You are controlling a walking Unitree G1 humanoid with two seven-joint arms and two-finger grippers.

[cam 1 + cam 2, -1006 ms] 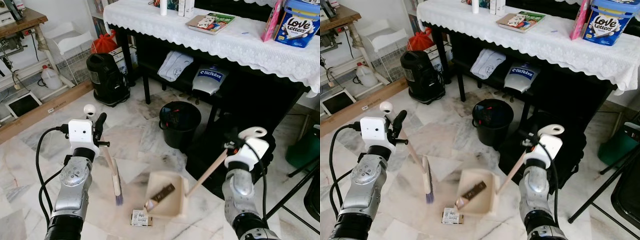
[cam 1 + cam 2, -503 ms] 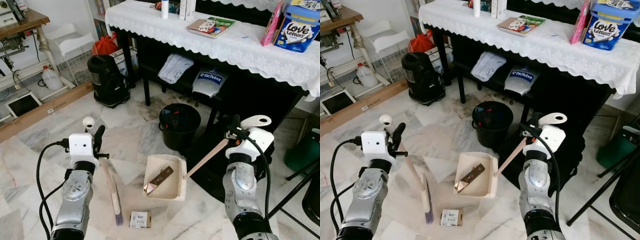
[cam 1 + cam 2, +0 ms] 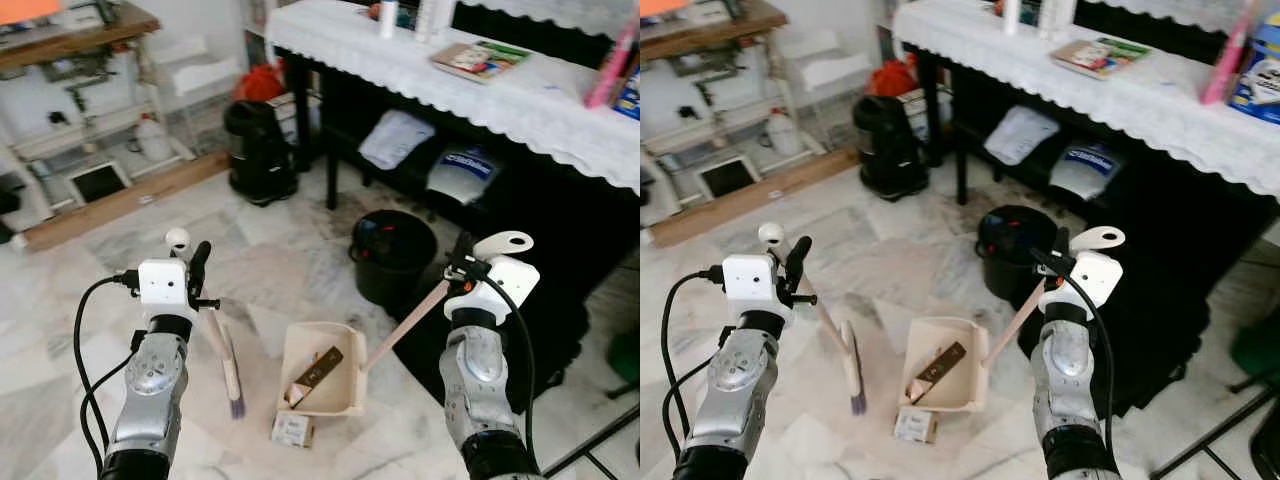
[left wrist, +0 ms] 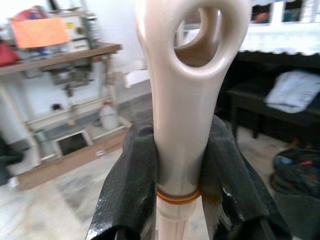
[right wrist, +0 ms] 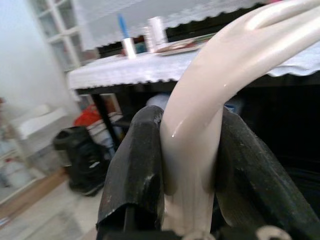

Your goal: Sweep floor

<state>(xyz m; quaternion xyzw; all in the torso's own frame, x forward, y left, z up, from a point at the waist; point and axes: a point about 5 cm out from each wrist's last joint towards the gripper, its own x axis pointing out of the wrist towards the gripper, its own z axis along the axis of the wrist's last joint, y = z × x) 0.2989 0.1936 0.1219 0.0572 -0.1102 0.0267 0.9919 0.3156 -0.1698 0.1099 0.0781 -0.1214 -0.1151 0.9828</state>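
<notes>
Ahead of my right gripper sits a black bin [image 3: 390, 255]. Beyond it a white-clothed table [image 3: 520, 100] carries a book [image 3: 478, 58]. Far ahead of my left gripper stands a black vacuum [image 3: 262, 150].

The small box [image 3: 293, 430] on the floor is partly tucked under the front lip of the dustpan [image 3: 322, 370], and its label is too small to read. The broom [image 3: 231, 368] bristles are blurred. In the left wrist view, the 2 black fingers [image 4: 131, 185] cover the sides of the broom handle (its lower length runs off the picture's edge). The blue tub [image 3: 1262, 85] on the table [image 3: 1160, 110] is cut off at the head view's edge. The bin [image 3: 392, 255] contents are too dark to tell.
</notes>
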